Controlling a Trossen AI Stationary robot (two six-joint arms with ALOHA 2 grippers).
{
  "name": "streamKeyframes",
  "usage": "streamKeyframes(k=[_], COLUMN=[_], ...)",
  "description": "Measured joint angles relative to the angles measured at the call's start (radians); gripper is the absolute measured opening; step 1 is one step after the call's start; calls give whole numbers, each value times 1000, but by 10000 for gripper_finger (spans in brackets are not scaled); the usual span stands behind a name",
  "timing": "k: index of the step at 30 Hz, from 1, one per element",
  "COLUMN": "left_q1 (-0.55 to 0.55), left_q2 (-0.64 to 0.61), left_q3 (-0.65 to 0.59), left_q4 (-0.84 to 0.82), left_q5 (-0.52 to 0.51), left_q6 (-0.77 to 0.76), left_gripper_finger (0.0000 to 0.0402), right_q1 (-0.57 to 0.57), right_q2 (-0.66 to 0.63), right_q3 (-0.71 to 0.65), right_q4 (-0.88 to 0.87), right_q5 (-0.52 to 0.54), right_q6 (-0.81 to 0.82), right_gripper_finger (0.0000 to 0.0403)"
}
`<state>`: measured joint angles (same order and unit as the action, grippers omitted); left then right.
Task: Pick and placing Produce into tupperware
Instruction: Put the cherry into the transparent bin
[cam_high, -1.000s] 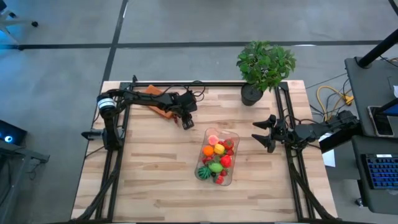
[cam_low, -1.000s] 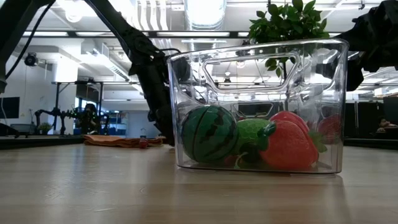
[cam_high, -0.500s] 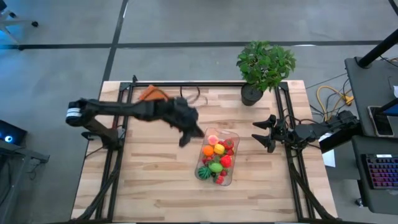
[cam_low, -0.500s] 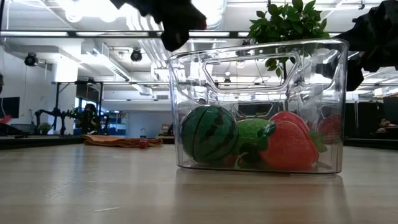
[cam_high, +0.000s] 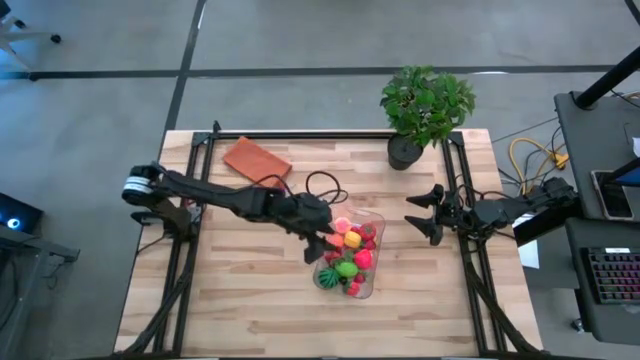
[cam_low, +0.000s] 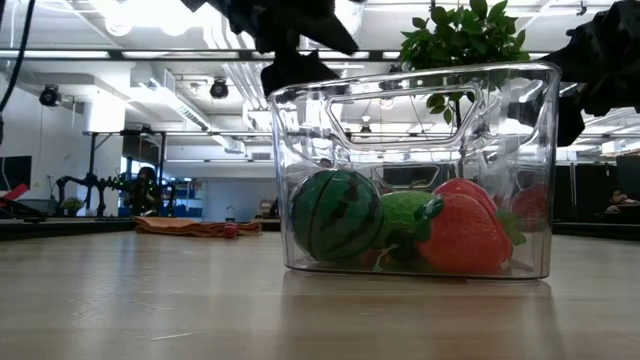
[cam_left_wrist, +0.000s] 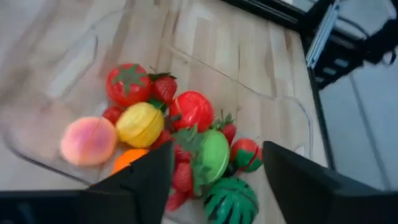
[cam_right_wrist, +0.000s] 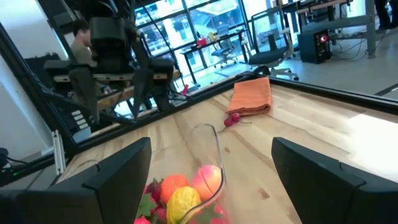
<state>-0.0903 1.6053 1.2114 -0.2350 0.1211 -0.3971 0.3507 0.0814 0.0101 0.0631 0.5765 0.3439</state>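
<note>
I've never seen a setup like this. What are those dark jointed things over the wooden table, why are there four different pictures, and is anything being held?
The dark jointed things are two robot arms, each ending in a two-finger gripper. One picture looks straight down on the table, one looks across it at table-top height, and the other two come from cameras on the arms' wrists.

On the wooden table stands a clear tupperware filled with toy produce: a watermelon, strawberries, a tomato, a lemon, a peach. Near the far edge lie a flat orange-brown pad and a potted plant.

The left gripper reaches over the tub's edge, jaws open and empty in its wrist view. The right gripper waits at the table's right side, open and empty too.
</note>
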Motion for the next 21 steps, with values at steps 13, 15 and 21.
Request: streamKeyframes(k=[13, 15, 21], left_q1=[316, 347, 408], left_q2=[-159, -155, -100], left_q3=[-15, -57, -133], left_q4=[-667, -661, -579], left_q5=[-269, -209, -242], left_q6=[401, 650, 978], left_gripper_finger=[274, 259, 203], right_q1=[0, 0, 0], right_q2=[2, 5, 7], right_q3=[0, 0, 0], right_q4=[0, 0, 0], right_q5=[0, 0, 0], right_q6=[0, 0, 0], right_gripper_finger=[325, 325, 325])
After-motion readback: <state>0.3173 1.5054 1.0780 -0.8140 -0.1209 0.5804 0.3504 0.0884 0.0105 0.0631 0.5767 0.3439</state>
